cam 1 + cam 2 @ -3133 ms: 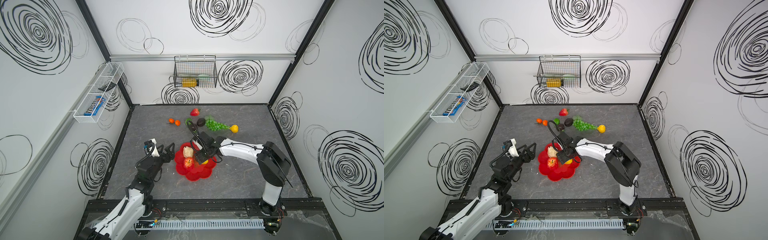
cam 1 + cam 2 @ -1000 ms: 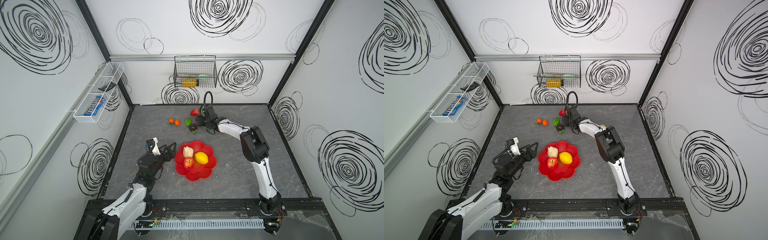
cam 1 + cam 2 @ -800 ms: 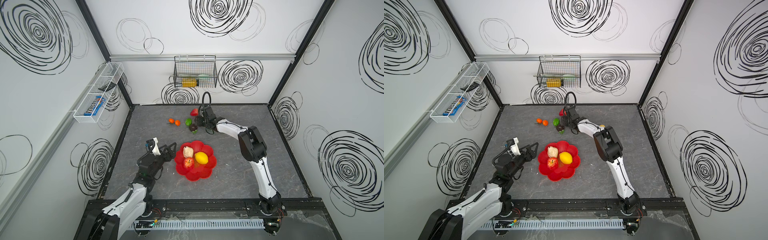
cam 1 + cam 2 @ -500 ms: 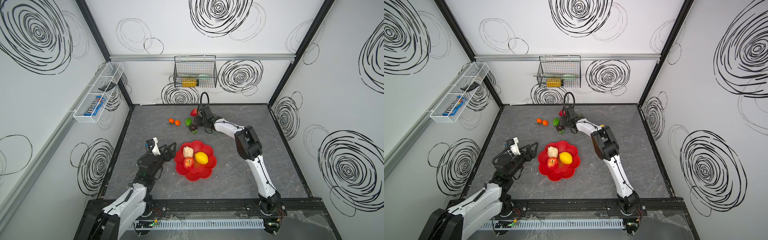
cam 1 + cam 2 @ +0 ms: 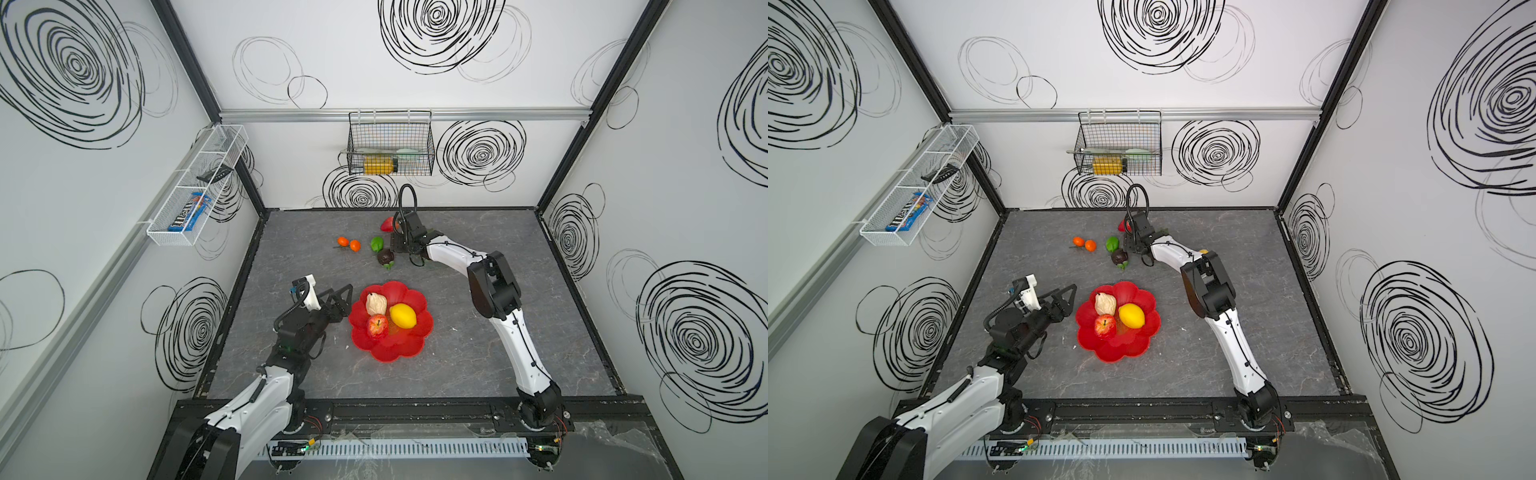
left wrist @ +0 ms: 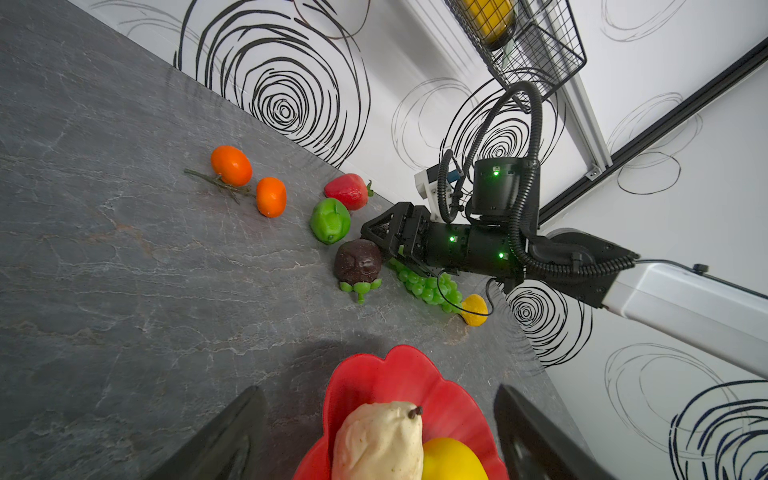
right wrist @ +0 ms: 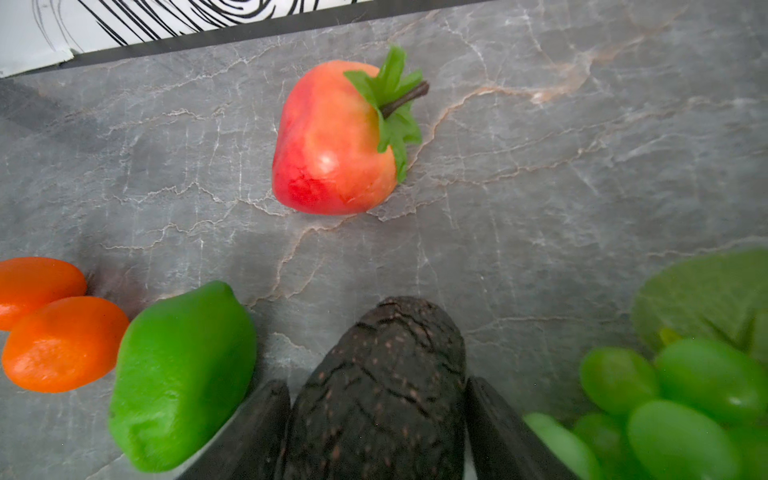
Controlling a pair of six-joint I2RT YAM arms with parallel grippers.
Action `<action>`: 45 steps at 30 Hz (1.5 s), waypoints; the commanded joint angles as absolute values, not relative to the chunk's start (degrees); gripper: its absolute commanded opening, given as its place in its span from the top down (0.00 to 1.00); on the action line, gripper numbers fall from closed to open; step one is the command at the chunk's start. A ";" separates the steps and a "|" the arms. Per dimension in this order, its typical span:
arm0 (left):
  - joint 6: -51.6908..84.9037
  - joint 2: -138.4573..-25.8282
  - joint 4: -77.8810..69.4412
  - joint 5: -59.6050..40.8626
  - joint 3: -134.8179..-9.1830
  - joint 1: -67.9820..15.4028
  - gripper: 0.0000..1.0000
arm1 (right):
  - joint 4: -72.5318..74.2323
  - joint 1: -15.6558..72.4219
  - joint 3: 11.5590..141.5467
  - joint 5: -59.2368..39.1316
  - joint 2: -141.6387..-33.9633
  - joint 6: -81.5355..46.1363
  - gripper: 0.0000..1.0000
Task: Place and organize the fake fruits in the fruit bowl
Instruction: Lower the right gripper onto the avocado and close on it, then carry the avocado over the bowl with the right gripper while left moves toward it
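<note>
The fingers [image 7: 253,428] of the right gripper [image 7: 374,399] pinch the dark avocado [image 7: 390,332] on the worktop [image 5: 457,374] between lime [image 7: 183,374] and grapes [image 7: 685,395], well apart from the fruit bowl [image 5: 419,299]. Its tapered body may slip out when lifted. The left gripper [image 5: 341,301] stands wide open, empty, beside the bowl.

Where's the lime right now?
In both top views the lime lies on the far half of the table, right of the two oranges, with the dark fruit just in front.

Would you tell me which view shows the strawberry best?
Right wrist view: the strawberry is close and whole. Left wrist shows it small; in both top views the right gripper half hides it.
</note>
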State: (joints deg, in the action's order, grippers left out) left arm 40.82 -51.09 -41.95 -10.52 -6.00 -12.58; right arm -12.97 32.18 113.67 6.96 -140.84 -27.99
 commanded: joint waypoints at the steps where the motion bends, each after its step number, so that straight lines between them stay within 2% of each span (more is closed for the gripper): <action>1: 41.22 -51.06 -45.37 -11.34 -5.62 -12.04 0.10 | -14.41 31.82 115.07 8.00 -140.26 -27.33 0.34; 6: 41.22 -51.06 -45.35 -11.34 -5.67 -12.04 0.10 | -13.95 31.83 113.41 8.28 -137.68 -27.16 0.39; 15: 41.22 -51.32 -45.44 -11.93 -5.87 -11.95 0.10 | -14.16 32.15 106.17 4.02 -126.13 -25.94 0.39; 28: 41.27 -53.95 -44.72 -16.05 -8.50 -13.33 0.11 | 4.19 36.90 64.18 -3.27 -92.61 -18.79 0.41; 34: 46.87 -55.81 -34.78 -19.73 -16.23 -19.08 0.12 | 13.60 41.92 45.77 -2.58 -77.67 -14.79 0.42; 38: 47.02 -55.63 -25.91 -18.73 -21.91 -25.48 0.11 | 20.89 44.66 36.74 -2.20 -71.68 -14.07 0.42; 45: 47.81 -59.14 -21.47 -21.56 -28.05 -32.02 0.10 | 30.40 50.73 28.20 1.70 -65.57 -8.54 0.42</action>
State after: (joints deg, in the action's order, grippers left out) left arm 46.76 -57.49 -24.08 -19.09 -25.41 -30.92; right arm 21.63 48.88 29.61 -0.60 -68.01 -12.45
